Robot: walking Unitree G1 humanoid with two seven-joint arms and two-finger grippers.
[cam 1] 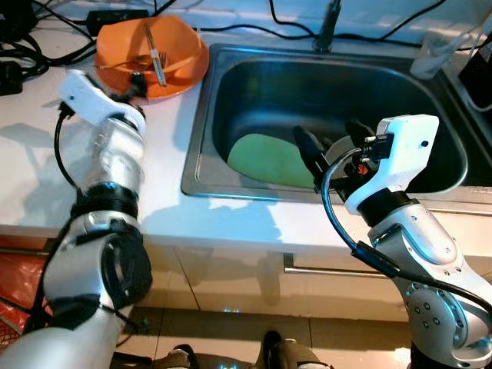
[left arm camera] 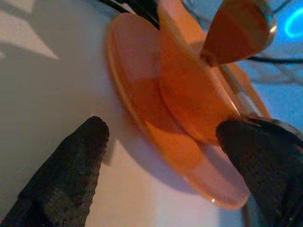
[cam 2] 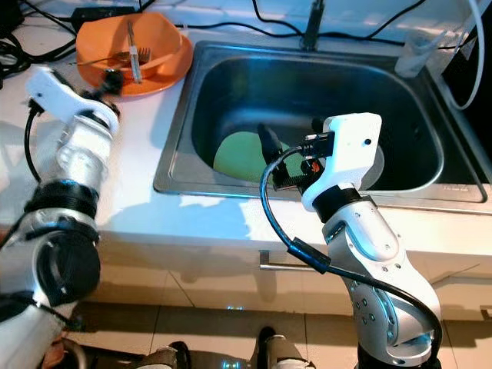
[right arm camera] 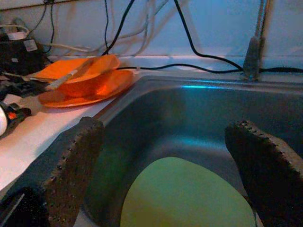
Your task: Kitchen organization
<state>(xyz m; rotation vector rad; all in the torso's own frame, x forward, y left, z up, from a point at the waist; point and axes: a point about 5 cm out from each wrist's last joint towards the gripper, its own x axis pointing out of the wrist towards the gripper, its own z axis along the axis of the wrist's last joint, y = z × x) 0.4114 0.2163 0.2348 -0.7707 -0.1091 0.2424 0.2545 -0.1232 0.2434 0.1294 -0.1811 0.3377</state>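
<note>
steel sink [cam 1: 231,184] at center, green plate [cam 1: 265,157] lying inside, not yet lifted. orange dishes [cam 1: 181,58] stacked at 11 o'clock. right gripper [cam 1: 330,150] spread over green plate; left gripper [left arm camera: 175,156] spread around orange rim.

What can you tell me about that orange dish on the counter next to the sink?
The orange dish looks like glossy plastic: a shallow bowl nested on a wider plate of the same colour. It sits upright on the white counter, just left of the steel sink, with black cables behind it. Cutlery lies across the bowl, including a spoon. The robot's left hand is open at its near rim, one finger on each side.
</note>
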